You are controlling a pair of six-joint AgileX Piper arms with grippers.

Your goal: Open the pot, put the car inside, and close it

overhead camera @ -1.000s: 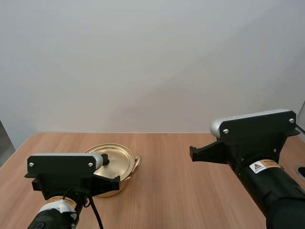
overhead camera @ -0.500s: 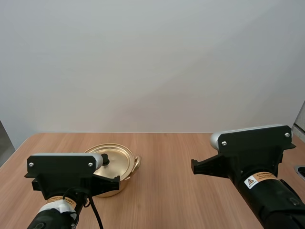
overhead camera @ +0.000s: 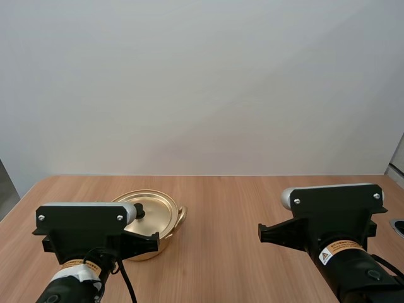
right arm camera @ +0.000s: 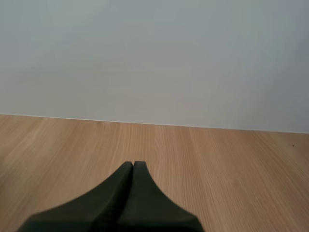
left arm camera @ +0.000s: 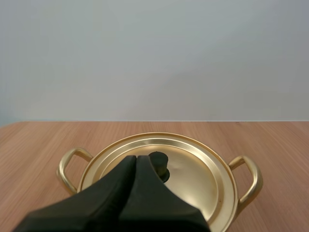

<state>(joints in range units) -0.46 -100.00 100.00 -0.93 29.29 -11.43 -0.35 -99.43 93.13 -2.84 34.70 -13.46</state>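
A golden pot with two side handles stands on the wooden table at the left, its lid on it with a black knob in the middle. In the left wrist view my left gripper is shut, its fingers together as one dark wedge just short of the lid's knob and over the lid. My right gripper is shut too, its wedge over bare table wood. In the high view both arms' wrist housings hide the fingers.
The wooden table runs back to a plain white wall. A dark object shows at the table's right edge, cut off by the frame. Bare wood lies between the pot and my right arm.
My right arm has dropped lower and drawn back toward the near edge. My left arm and the pot have not moved.
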